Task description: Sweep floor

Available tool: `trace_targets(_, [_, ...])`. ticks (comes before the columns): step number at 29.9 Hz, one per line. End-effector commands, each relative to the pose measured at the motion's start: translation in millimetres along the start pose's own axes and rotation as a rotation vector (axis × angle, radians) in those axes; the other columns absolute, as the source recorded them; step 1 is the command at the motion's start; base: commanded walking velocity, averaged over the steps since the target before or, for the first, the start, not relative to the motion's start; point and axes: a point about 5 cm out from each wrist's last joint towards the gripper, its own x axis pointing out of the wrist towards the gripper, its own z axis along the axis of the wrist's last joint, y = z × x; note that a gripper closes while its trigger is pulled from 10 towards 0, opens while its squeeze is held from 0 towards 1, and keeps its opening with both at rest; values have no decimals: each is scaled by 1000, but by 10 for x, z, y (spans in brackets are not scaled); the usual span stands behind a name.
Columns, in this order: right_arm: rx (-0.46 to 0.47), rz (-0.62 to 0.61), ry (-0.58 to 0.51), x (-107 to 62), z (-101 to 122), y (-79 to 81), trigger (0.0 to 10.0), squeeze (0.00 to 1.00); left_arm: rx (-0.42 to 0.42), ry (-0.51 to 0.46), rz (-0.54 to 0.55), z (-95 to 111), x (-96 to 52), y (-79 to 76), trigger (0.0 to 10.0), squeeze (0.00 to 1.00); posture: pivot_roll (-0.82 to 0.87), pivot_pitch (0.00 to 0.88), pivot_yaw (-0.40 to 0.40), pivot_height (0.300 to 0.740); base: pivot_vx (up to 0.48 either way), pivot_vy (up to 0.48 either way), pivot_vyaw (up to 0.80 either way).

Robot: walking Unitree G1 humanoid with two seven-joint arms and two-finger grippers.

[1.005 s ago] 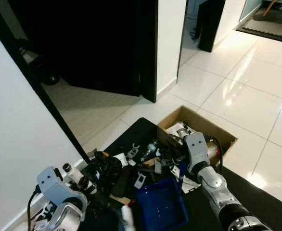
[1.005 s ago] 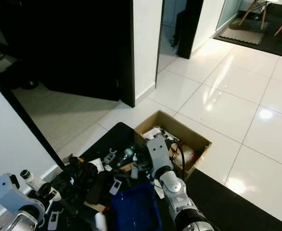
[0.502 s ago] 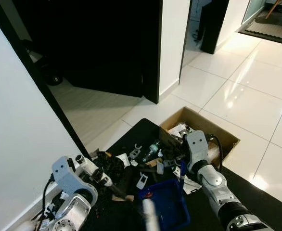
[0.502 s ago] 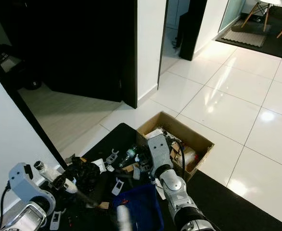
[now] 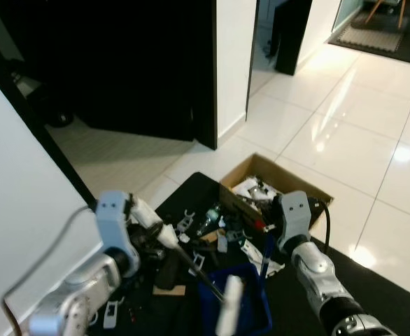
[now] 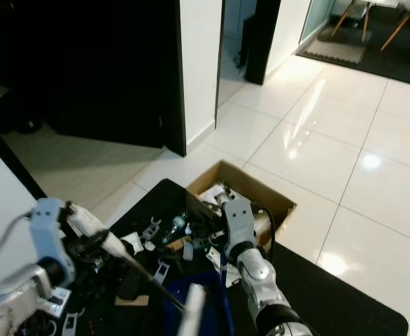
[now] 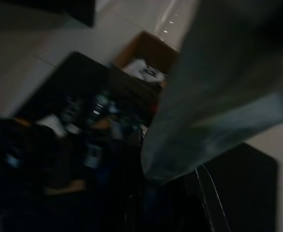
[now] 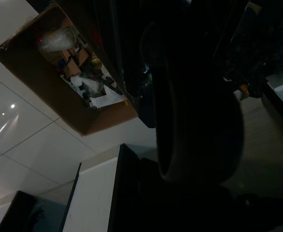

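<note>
Apparently the left gripper [image 5: 164,236] is closed on a brush [image 5: 227,315], whose dark shaft slants down to a white end over the blue dustpan [image 5: 250,308]. The right gripper's [image 5: 264,246] fingers are on the pan's handle. Best draw short strokes, pulling the small scattered litter [image 5: 191,222] on the black mat [image 5: 373,297] panward.
</note>
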Motion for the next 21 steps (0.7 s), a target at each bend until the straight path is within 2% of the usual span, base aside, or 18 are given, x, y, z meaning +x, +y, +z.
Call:
trace_targets(1, [35, 14, 15, -40, -75, 56, 10000, 0, 78, -77, 42, 201, -98, 102, 10000, 0, 159, 224, 57, 740, 0, 0, 0])
trace_targets(5, [40, 17, 14, -39, -75, 70, 10000, 0, 123, -64, 59, 176, -131, 164, 10000, 0, 159, 228, 56, 740, 0, 0, 0])
trace_targets(7, [42, 21, 16, -41, -81, 83, 10000, 0, 130, -21, 71, -9, -134, 206, 10000, 0, 159, 232, 53, 740, 0, 0, 0])
trace_targets(8, [42, 21, 16, -41, -81, 83, 10000, 0, 130, -21, 71, -9, -134, 206, 10000, 0, 159, 232, 53, 740, 0, 0, 0])
trace_targets(9, [43, 22, 16, -42, -83, 85, 10000, 0, 129, 4, 76, -114, -129, 219, 10000, 0, 156, 234, 50, 740, 0, 0, 0])
trace_targets(12, [44, 24, 17, -42, -84, 86, 10000, 0, 121, 28, 82, -216, -121, 231, 10000, 0, 156, 234, 50, 740, 0, 0, 0])
trace_targets(13, [42, 24, 15, -42, -79, 79, 10000, 0, 93, 104, 133, -568, -101, 289, 10000, 0, 144, 238, 47, 740, 0, 0, 0])
trace_targets(15, [41, 23, 14, -44, -76, 67, 10000, 0, 113, 157, 175, -788, -101, 317, 10000, 0, 142, 239, 47, 740, 0, 0, 0])
trace_targets(17, [41, 23, 14, -44, -76, 67, 10000, 0, 113, 157, 175, -788, -101, 317, 10000, 0, 142, 239, 47, 740, 0, 0, 0])
trace_targets(21, [38, 18, 15, -57, -84, 39, 10000, 0, 148, 174, 205, -921, -128, 327, 10000, 0, 139, 244, 44, 740, 0, 0, 0])
